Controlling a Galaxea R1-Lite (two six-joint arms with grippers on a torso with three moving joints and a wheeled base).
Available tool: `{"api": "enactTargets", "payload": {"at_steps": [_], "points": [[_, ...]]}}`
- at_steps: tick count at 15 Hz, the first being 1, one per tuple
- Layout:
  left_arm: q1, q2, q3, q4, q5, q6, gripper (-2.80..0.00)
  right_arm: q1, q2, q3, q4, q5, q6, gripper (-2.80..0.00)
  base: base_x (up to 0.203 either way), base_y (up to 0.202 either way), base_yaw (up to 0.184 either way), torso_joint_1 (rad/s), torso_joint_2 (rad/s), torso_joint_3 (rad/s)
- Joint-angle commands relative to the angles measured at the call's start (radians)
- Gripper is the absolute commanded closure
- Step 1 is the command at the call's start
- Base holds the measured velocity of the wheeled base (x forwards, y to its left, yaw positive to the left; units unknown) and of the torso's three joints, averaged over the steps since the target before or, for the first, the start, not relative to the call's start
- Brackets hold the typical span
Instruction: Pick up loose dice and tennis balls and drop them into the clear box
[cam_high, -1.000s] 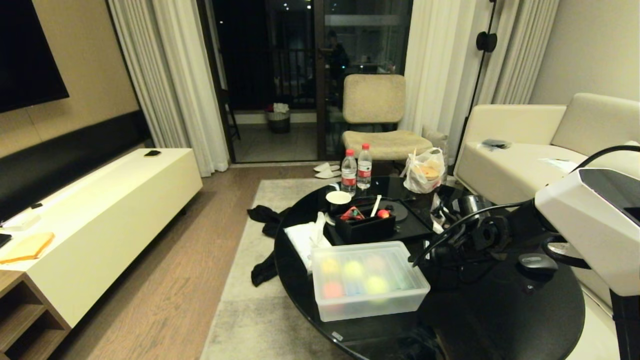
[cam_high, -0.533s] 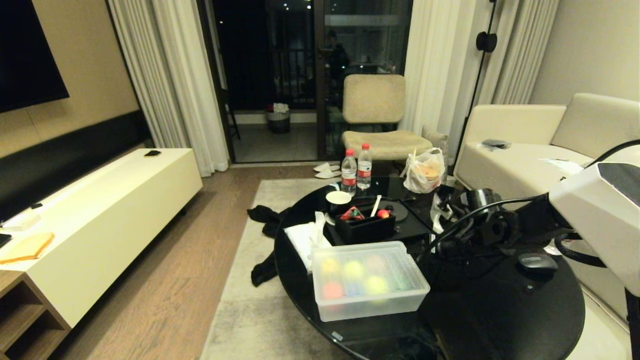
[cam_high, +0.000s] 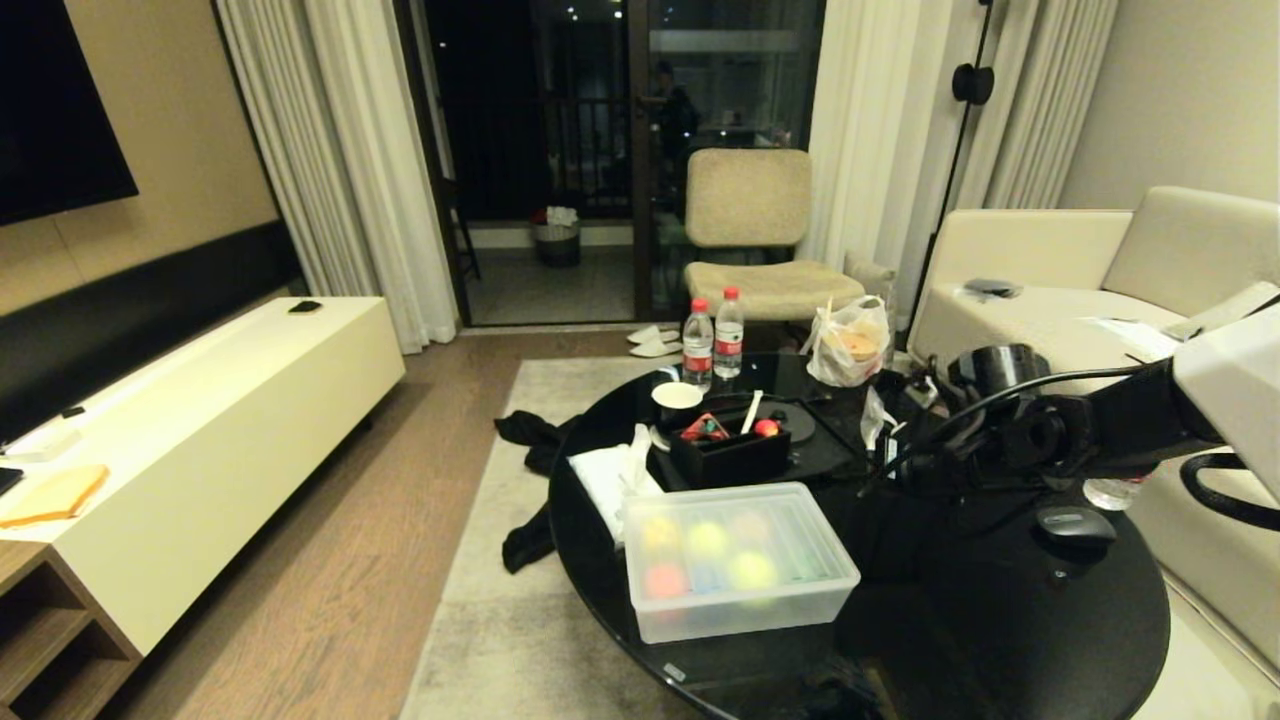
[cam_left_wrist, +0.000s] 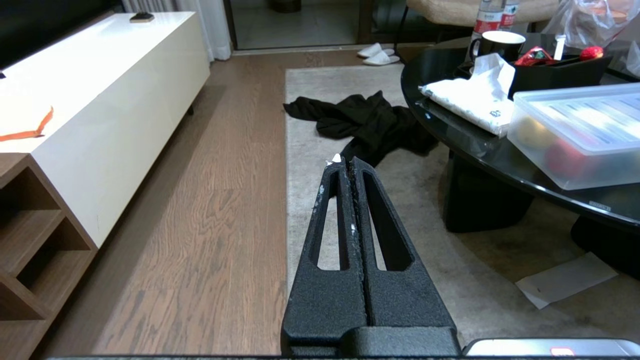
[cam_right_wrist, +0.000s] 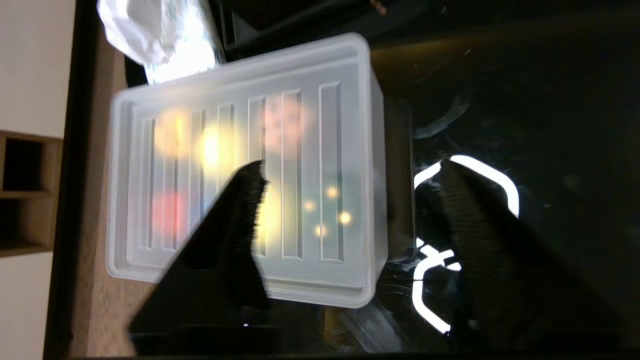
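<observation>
The clear box (cam_high: 738, 560) stands on the round black table (cam_high: 1000, 640) with its ribbed lid on. Through the frosted lid show blurred tennis balls (cam_high: 707, 538) and coloured dice, one red (cam_high: 664, 578). In the right wrist view the box (cam_right_wrist: 240, 100) lies below, and a dark green die's yellow pips (cam_right_wrist: 325, 212) glow through its lid. My right gripper (cam_right_wrist: 350, 170) hangs open and empty above the box's right end, one finger over the lid, the other over bare table. My left gripper (cam_left_wrist: 345, 161) is shut on nothing, parked low over the rug left of the table.
Behind the box are a black tray (cam_high: 730, 455) of small items, a tissue pack (cam_high: 605, 475), a cup (cam_high: 677, 398), two water bottles (cam_high: 698, 350) and a plastic bag (cam_high: 850, 345). A dark mouse-shaped object (cam_high: 1075, 522) lies at the right. Black clothing (cam_high: 530, 435) lies on the rug.
My right arm has lifted. The box and its lid have not moved.
</observation>
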Motion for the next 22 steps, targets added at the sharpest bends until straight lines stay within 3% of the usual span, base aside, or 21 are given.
{"api": "enactTargets", "payload": {"at_steps": [1,8,12,14,17,19,22], "points": [[0.0,0.001,0.003,0.0,0.0,0.0,0.0,-0.014,-0.067,0.004,0.003,0.002,0.0,0.0,0.0,0.0,0.0,0.0,0.0,0.0],[0.0,0.001,0.003,0.0,0.0,-0.001,0.0,-0.019,-0.38,0.121,0.025,0.0,-0.015,0.0,0.0,0.0,0.0,0.0,0.0,0.0],[0.0,0.001,0.003,0.0,0.0,-0.001,0.0,-0.008,-0.631,0.333,0.019,0.002,-0.146,0.0,0.0,0.0,0.0,0.0,0.0,0.0],[0.0,0.001,0.003,0.0,0.001,-0.001,0.0,0.044,-0.737,0.471,0.012,0.0,-0.213,0.0,0.0,0.0,0.0,0.0,0.0,0.0],[0.0,0.001,0.003,0.0,0.0,0.0,0.0,0.11,-0.851,0.645,-0.073,-0.011,-0.237,0.0,0.0,0.0,0.0,0.0,0.0,0.0],[0.0,0.001,0.003,0.0,0.0,-0.002,0.0,0.118,-0.968,0.771,-0.145,-0.089,-0.239,0.0,0.0,0.0,0.0,0.0,0.0,0.0],[0.0,0.001,0.003,0.0,0.0,0.0,0.0,0.121,-1.13,0.943,-0.172,-0.386,-0.234,0.0,0.0,0.0,0.0,0.0,0.0,0.0]]}}
